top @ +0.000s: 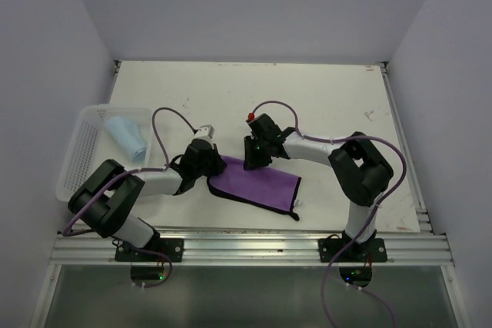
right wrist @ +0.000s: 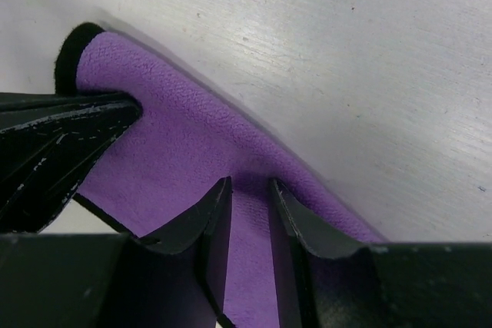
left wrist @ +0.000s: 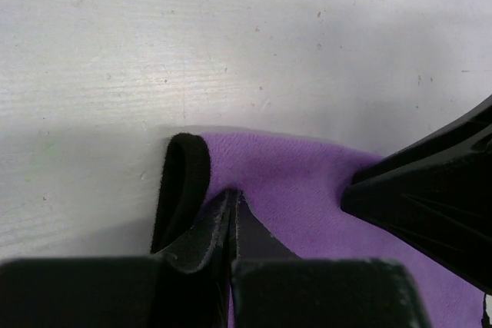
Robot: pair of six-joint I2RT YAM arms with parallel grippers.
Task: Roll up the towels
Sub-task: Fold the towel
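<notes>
The dark towel (right wrist: 177,136), purple face up, is clamped at its edge by the left gripper (left wrist: 233,199). The right gripper (right wrist: 250,190) is set narrowly apart, with the same towel lying between its fingers.

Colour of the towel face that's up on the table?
The towel shows purple, black at its curled edge; clearest in right wrist view.
</notes>
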